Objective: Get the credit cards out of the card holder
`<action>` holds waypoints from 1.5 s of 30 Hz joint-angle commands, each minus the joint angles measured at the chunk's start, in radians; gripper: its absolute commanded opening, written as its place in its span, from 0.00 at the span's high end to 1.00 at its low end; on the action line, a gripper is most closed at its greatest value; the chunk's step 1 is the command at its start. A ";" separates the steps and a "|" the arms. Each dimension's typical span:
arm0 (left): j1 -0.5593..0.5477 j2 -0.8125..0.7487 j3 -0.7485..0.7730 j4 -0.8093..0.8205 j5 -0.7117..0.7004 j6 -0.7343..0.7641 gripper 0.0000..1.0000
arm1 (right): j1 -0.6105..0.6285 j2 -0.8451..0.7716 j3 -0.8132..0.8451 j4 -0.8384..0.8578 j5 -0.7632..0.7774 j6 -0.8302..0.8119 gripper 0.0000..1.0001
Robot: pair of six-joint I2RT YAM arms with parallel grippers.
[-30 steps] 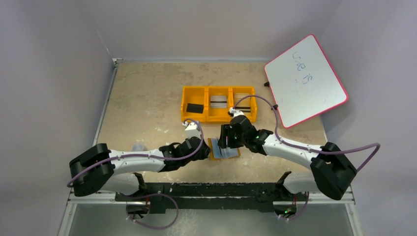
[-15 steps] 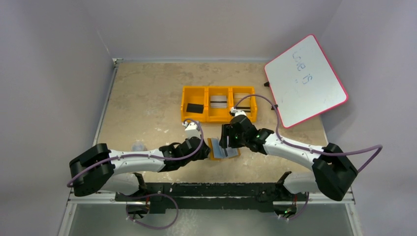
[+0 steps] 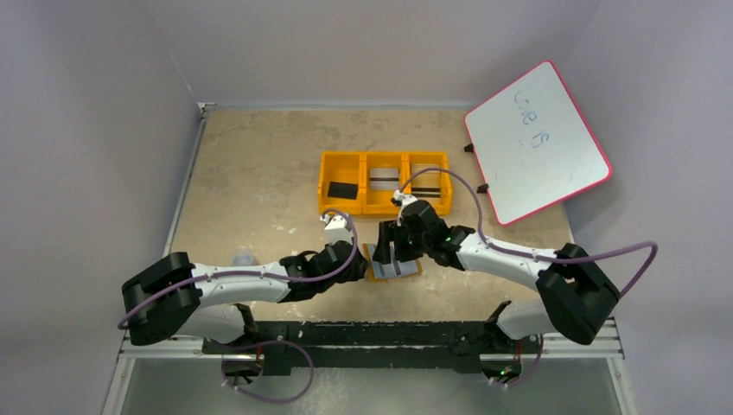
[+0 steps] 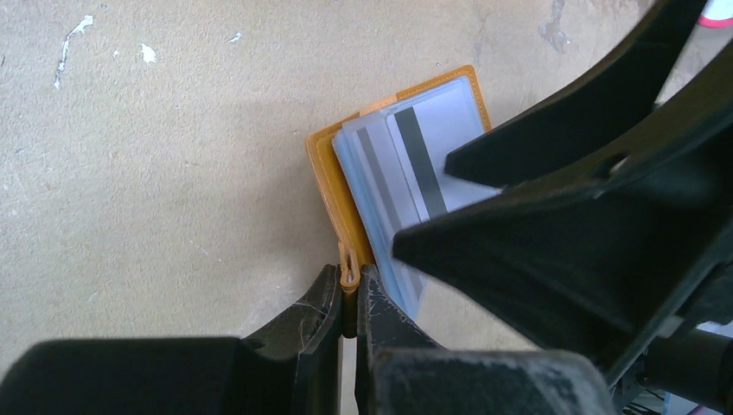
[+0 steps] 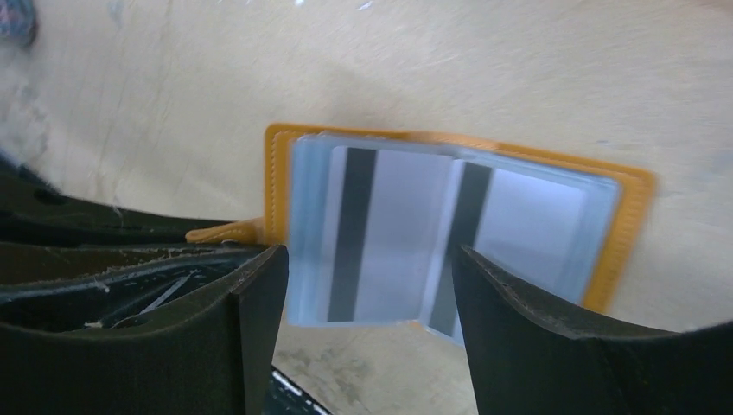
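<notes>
left pincer (image 4: 347, 298) is clamped shut on the holder's (image 4: 321, 164) tab (image 4: 348, 270). right pincer (image 5: 367, 259) stands wide and empty, with the cards (image 5: 389, 233) in the open holder just below, between its fingers. best, i judge: lower squarely, nip just the top one by its edge, and draw it away from the left pincer.

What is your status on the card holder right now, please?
Left tool shut on card holder. Right tool open over credit cards, not yet pulled out. Nothing in the way.
</notes>
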State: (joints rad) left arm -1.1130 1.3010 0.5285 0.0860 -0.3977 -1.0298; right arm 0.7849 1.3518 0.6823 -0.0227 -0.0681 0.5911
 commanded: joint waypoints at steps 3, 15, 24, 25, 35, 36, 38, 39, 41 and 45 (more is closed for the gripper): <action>-0.001 -0.013 0.004 0.006 -0.035 -0.013 1.00 | 0.002 0.000 -0.039 0.209 -0.219 0.026 0.29; -0.002 -0.058 0.018 -0.121 -0.129 -0.056 0.56 | -0.061 -0.137 -0.124 0.141 -0.097 0.094 0.37; -0.002 -0.044 0.054 -0.069 -0.106 0.010 0.44 | -0.083 -0.001 -0.209 0.341 -0.226 0.149 0.45; -0.001 -0.026 0.062 -0.063 -0.095 0.017 0.43 | -0.086 0.013 -0.213 0.353 -0.229 0.150 0.46; -0.001 0.167 0.100 -0.089 -0.060 -0.043 0.68 | -0.101 0.085 -0.247 0.403 -0.247 0.174 0.53; -0.002 0.168 0.088 -0.096 -0.067 -0.059 0.73 | -0.103 0.080 -0.252 0.405 -0.245 0.178 0.53; -0.002 0.163 0.065 -0.095 -0.077 -0.075 0.80 | -0.107 0.066 -0.265 0.409 -0.239 0.192 0.53; -0.002 0.162 0.053 -0.089 -0.074 -0.074 0.81 | -0.112 0.059 -0.270 0.412 -0.238 0.197 0.52; -0.001 0.168 0.051 -0.071 -0.060 -0.059 0.83 | -0.118 0.052 -0.280 0.419 -0.236 0.208 0.51; -0.001 0.216 0.077 -0.055 -0.037 -0.027 0.90 | -0.140 0.075 -0.301 0.455 -0.269 0.220 0.52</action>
State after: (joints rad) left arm -1.1133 1.4731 0.5945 0.0216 -0.4423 -1.0813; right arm 0.6701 1.4155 0.4152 0.4274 -0.3309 0.7975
